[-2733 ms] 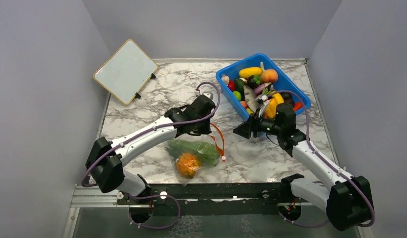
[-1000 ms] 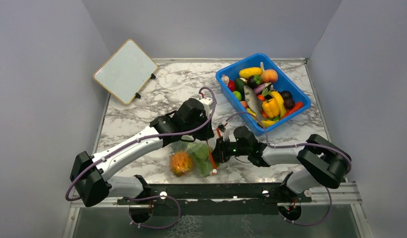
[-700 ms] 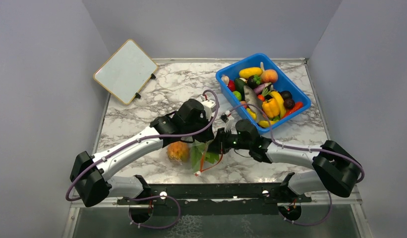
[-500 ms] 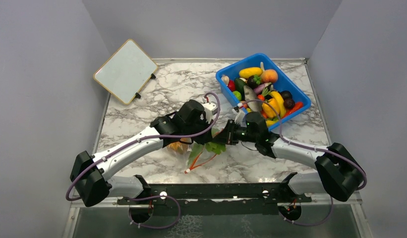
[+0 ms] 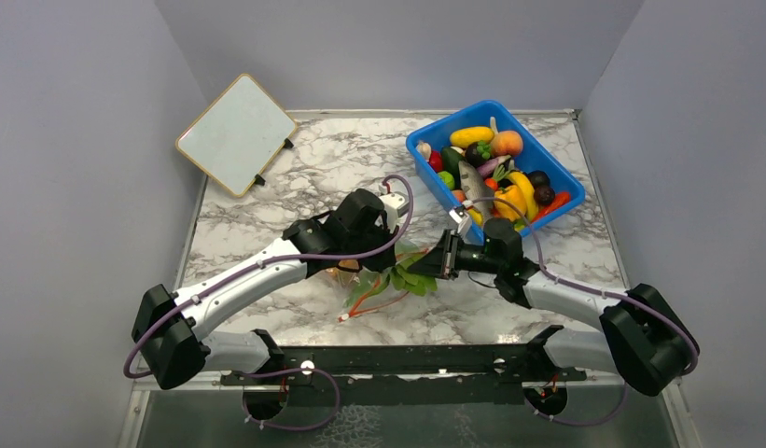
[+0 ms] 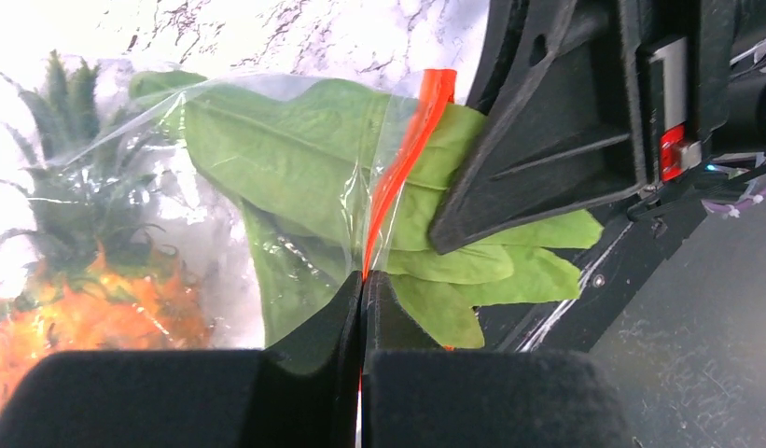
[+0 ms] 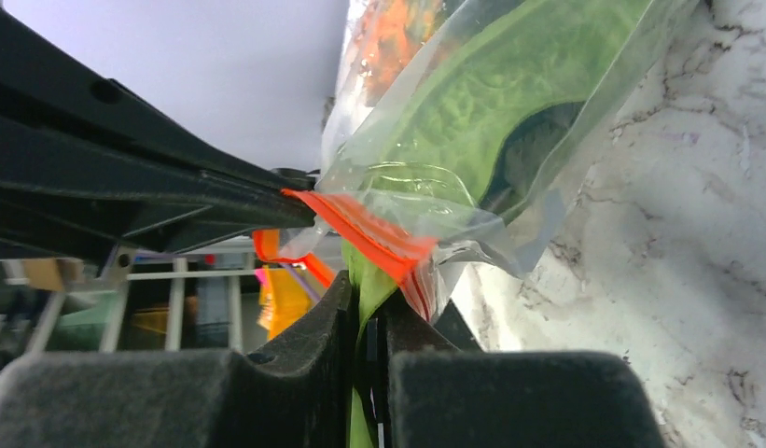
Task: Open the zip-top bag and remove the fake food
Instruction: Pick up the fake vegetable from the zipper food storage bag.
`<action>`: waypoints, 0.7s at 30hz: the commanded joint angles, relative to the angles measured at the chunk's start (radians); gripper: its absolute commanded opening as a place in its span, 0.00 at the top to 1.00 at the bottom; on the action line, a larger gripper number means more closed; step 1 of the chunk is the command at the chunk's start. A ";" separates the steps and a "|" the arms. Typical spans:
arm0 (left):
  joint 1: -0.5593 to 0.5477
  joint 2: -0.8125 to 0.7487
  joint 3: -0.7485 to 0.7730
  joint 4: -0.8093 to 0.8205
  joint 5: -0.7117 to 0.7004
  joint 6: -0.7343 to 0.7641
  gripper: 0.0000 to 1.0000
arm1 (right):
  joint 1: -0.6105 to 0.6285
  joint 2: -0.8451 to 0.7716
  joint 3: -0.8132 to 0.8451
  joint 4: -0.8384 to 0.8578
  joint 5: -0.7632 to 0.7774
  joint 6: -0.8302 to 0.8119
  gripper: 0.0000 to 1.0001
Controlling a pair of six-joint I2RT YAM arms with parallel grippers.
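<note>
My left gripper (image 6: 362,285) pinches the zip-top bag (image 6: 174,215) by its red strip (image 6: 411,140), near the middle of the table (image 5: 304,168). My right gripper (image 7: 368,303) clamps the green leaf (image 6: 509,280), whose length runs rightward out of the mouth toward that arm.

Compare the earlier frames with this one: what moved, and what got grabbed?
The right gripper swung from the blue bin over to the zip-top bag. It closed its fingers on the green leaf and drew it rightward, partly out of the mouth. The left gripper kept the zip edge pinched while the bag slid back under that arm. The pineapple stays inside; the bin and the whiteboard are unmoved.
</note>
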 commanded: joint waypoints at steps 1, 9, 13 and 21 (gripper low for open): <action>-0.004 -0.034 -0.028 -0.020 -0.058 0.007 1.00 | -0.059 0.015 -0.075 0.319 -0.153 0.201 0.92; -0.003 -0.104 -0.065 -0.061 -0.262 -0.043 1.00 | -0.169 -0.057 -0.114 0.250 -0.225 0.171 0.92; -0.003 -0.111 -0.067 -0.048 -0.223 -0.047 1.00 | -0.170 -0.105 -0.039 -0.002 -0.184 0.014 0.92; -0.004 -0.058 -0.076 0.039 0.000 -0.021 1.00 | -0.164 -0.152 0.133 -0.406 0.013 -0.174 0.91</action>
